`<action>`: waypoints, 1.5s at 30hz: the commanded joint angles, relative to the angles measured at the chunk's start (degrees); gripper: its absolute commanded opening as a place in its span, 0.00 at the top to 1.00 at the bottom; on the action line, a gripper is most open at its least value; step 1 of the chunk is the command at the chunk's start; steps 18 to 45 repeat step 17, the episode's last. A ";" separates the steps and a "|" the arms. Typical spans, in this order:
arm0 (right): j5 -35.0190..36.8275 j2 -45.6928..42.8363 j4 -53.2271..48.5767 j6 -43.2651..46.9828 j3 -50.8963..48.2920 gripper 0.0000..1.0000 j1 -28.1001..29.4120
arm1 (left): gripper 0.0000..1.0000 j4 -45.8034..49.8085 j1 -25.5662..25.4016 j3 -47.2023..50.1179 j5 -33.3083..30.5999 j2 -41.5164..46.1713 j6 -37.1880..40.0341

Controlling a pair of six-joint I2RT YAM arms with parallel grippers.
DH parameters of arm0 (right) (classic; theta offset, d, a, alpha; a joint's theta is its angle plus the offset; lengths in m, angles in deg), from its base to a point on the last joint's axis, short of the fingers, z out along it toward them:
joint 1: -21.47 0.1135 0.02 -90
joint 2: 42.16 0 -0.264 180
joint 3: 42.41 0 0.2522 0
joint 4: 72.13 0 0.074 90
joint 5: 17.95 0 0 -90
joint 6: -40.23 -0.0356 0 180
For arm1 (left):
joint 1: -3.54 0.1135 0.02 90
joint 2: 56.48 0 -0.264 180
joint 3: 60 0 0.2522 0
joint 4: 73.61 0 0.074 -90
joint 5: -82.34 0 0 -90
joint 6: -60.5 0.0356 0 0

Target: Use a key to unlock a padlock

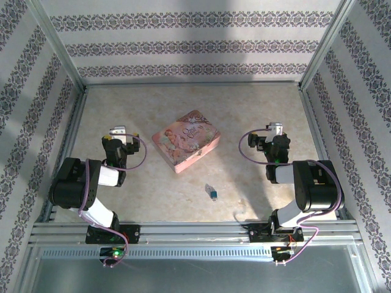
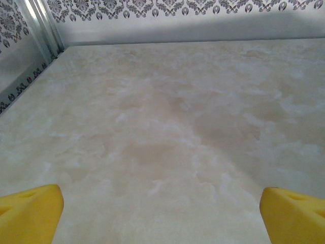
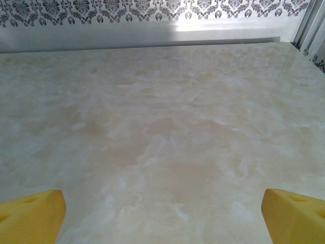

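The padlock [image 1: 211,192] is a tiny bluish-silver piece lying on the marbled tabletop [image 1: 244,110], in front of the pink tin and between the two arms. I cannot make out the key. My left gripper [image 1: 119,132] is folded back at the left, well away from the padlock. In the left wrist view that gripper [image 2: 160,213] is open, its yellow fingertips [image 2: 30,211] wide apart over bare tabletop. My right gripper [image 1: 276,129] sits at the right, also far from the padlock. In the right wrist view it [image 3: 162,216] is open with nothing between its yellow fingertips [image 3: 33,213].
A pink flower-printed rectangular tin [image 1: 186,140] lies closed at mid-table, turned at an angle. Patterned walls with metal frame posts close in the back and both sides. An aluminium rail [image 1: 195,232] carrying the arm bases runs along the near edge.
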 commanded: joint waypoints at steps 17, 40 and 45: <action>0.84 -0.97 -0.29 0.81 0.71 0.02 0.84 | 0.01 0.77 0.53 -0.51 0.65 0.05 -1.18; 0.84 -0.97 -0.29 0.81 0.71 0.02 0.84 | 0.01 0.77 0.53 -0.51 0.65 0.05 -1.18; 0.84 -0.97 -0.29 0.81 0.71 0.02 0.84 | 0.01 0.77 0.53 -0.51 0.65 0.05 -1.18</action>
